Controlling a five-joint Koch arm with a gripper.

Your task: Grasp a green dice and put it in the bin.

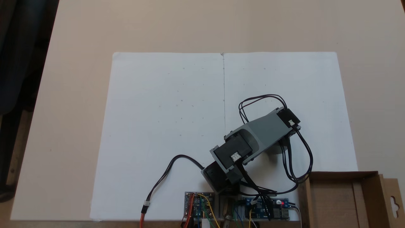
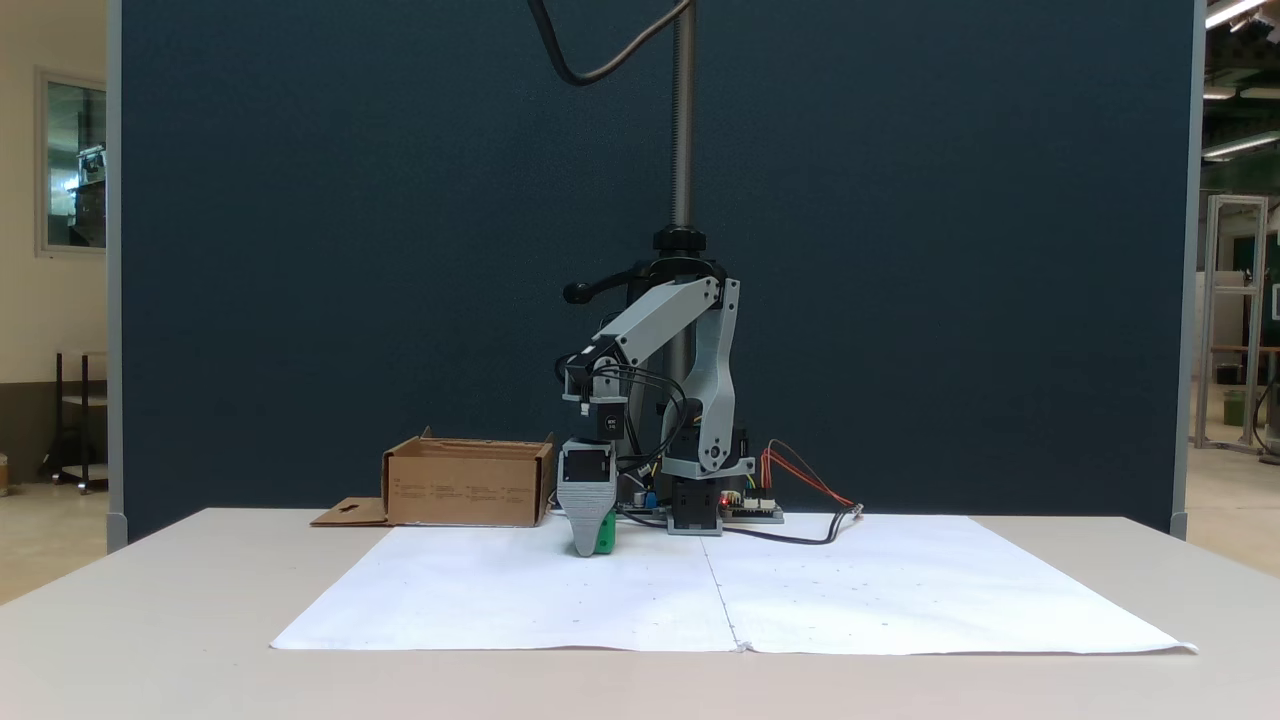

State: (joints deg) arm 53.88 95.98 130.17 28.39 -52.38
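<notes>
In a fixed view from the side, the green dice [image 2: 606, 538] rests at paper level, just left of the arm's base. My gripper [image 2: 590, 545] points straight down onto it. One grey finger [image 2: 585, 510] stands in front of the dice and covers its left part; the other jaw is hidden behind it. In the fixed view from above, the forearm [image 1: 259, 133] covers both gripper and dice. The bin [image 2: 465, 485] is a shallow brown cardboard box left of the gripper; it also lies at the bottom right corner [image 1: 341, 173], with its slotted flap [image 1: 392, 199] at the edge.
A large white paper sheet [image 1: 164, 126] covers the middle of the beige table. Circuit boards [image 1: 199, 204] and loose black cables [image 1: 297, 158] sit around the arm's base. A camera pole [image 2: 683, 120] rises behind the arm, before a dark partition.
</notes>
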